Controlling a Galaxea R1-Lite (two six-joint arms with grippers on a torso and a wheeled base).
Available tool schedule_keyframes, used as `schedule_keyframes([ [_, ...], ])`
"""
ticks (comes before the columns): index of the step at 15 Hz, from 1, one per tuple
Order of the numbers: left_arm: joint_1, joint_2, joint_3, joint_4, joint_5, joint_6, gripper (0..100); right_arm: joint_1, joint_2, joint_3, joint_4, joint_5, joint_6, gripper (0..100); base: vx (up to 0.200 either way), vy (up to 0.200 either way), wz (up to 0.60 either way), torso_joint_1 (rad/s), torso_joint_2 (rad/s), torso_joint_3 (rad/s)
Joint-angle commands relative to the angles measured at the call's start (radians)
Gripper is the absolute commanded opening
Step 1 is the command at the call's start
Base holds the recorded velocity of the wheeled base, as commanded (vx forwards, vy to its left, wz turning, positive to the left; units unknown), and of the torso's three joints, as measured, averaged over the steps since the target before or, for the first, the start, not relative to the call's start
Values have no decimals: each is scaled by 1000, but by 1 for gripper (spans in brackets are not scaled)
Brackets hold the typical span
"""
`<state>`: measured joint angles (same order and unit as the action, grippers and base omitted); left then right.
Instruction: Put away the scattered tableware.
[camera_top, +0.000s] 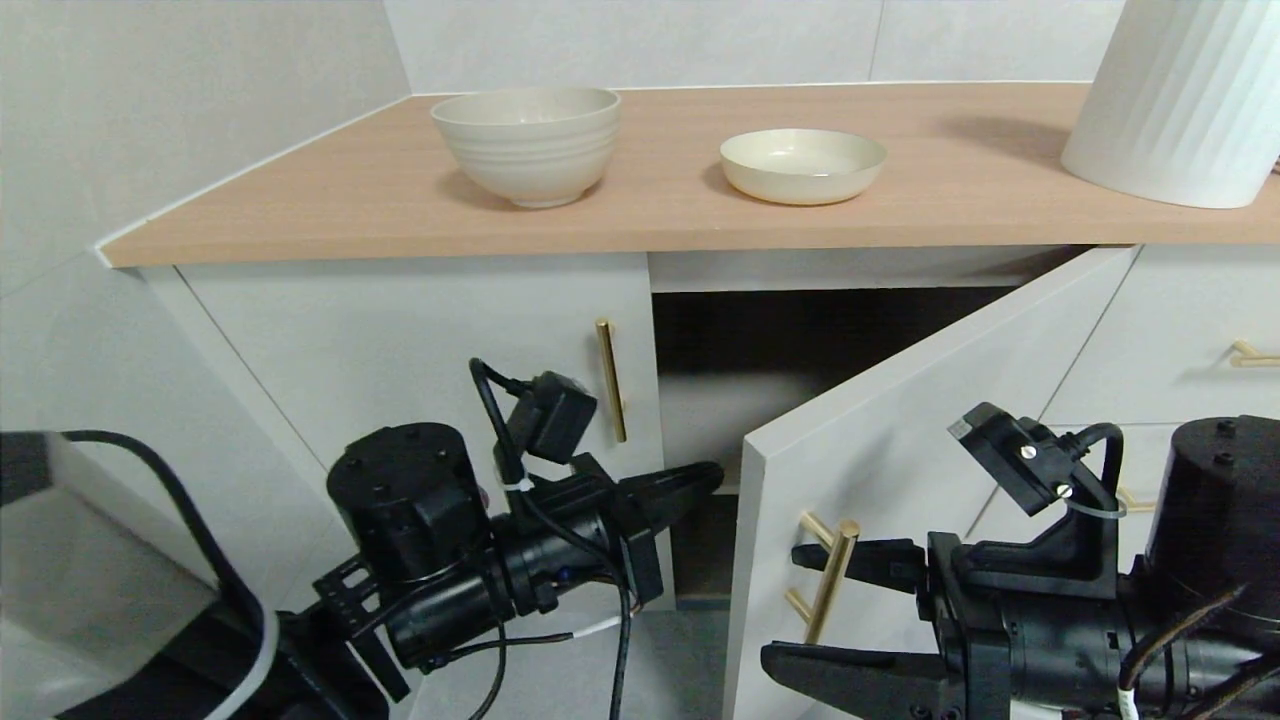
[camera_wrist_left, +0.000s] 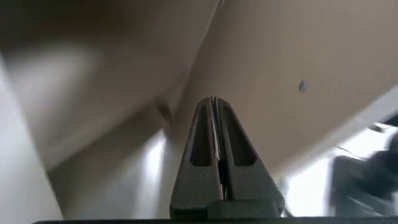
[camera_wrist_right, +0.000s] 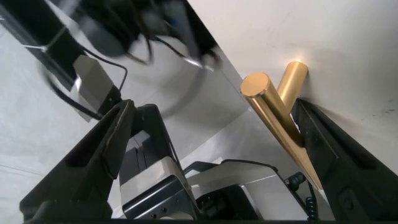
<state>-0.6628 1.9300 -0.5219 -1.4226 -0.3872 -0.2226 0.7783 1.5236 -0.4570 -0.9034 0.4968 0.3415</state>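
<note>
On the wooden counter stand a deep cream bowl (camera_top: 527, 140) and, to its right, a shallow cream dish (camera_top: 803, 163). Below them the cabinet's right door (camera_top: 900, 440) hangs partly open. My right gripper (camera_top: 800, 615) is open, its fingers on either side of that door's gold handle (camera_top: 830, 580). In the right wrist view the handle (camera_wrist_right: 273, 112) lies between the fingers, close to one finger (camera_wrist_right: 336, 162). My left gripper (camera_top: 700, 478) is shut and empty, its tip at the dark cabinet opening. The left wrist view has the closed fingers (camera_wrist_left: 213, 143) pointing into the cabinet interior.
A tall white ribbed vessel (camera_top: 1185, 100) stands at the counter's right end. The left cabinet door (camera_top: 420, 360) is closed, with a gold handle (camera_top: 611, 380). More drawers with gold handles (camera_top: 1255, 353) lie to the right. A wall borders the counter's left side.
</note>
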Motion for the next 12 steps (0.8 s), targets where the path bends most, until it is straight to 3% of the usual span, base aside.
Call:
schedule_keyframes([
  [1, -26, 86, -6, -6, 1, 6, 0, -1, 0, 1, 0, -6, -1, 100, 0, 0, 0, 0, 0, 0],
  [3, -57, 90, -53, 25, -1, 6, 0, -16, 6, 3, 0, -7, -1, 100, 0, 0, 0, 0, 0, 0],
  [7, -95, 20, -118, 215, 2, 11, 0, -36, 1, 3, 0, -9, -4, 100, 0, 0, 0, 0, 0, 0],
  [10, -118, 55, -173, 215, 2, 11, 0, -59, 1, 23, 0, -30, -25, 100, 0, 0, 0, 0, 0, 0],
  [12, -118, 46, -167, 215, 2, 11, 0, -105, -17, 55, 3, -118, -102, 100, 0, 0, 0, 0, 0, 0],
])
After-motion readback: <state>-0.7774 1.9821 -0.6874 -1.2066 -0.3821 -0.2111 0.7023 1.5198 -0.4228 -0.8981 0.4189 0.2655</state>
